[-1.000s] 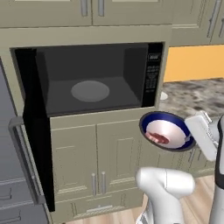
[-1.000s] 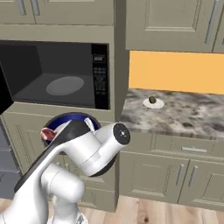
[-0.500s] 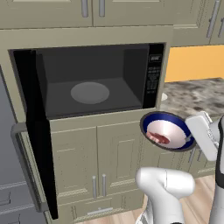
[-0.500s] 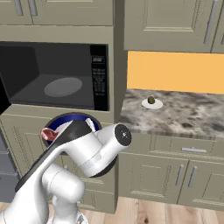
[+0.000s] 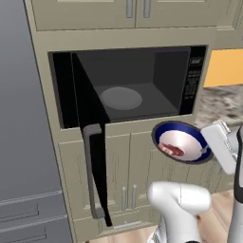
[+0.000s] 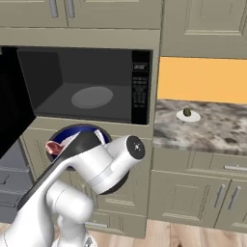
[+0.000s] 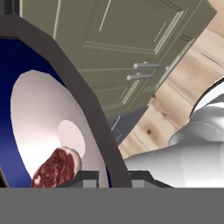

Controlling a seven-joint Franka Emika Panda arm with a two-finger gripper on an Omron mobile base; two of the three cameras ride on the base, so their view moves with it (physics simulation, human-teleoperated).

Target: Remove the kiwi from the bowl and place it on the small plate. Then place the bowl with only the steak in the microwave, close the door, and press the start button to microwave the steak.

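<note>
The whole scene has slid sideways in both base views against half a second ago: the microwave (image 5: 128,85) sits further right in the left base view and nearer in the right one, and its door (image 5: 90,142) now covers the left part of the opening in the left view. That is the base driving, not the things moving. The bowl (image 5: 182,141) keeps its place against the arm throughout, so it is being carried along.

For the task, this reads as the approach to the oven. The kiwi (image 6: 187,112) lies on the plate (image 6: 179,115) on the counter (image 6: 202,128), well apart from the bowl, so the first part looks done. The steak (image 5: 171,150) is alone in the bowl, low against its white inside, and the bowl is tilted steeply, its mouth turned toward the left camera. The gripper (image 7: 113,177) is clamped on the bowl's rim: in the hand view the two tips stand close on either side of the dark blue edge, with the steak (image 7: 54,168) just beside them.

The bowl hangs below and to the right of the cavity, in front of the beige cabinet doors (image 5: 128,161), not yet at the opening. The turntable (image 5: 121,98) is bare and the door stands wide, so the way in looks free; the bowl likely needs lifting and levelling first, or the steak may slide out.

Around it: beige cabinets above and below, an orange wall (image 6: 202,79) behind the speckled counter, a grey appliance (image 5: 23,118) at the left, wood floor (image 7: 175,96) beneath
</note>
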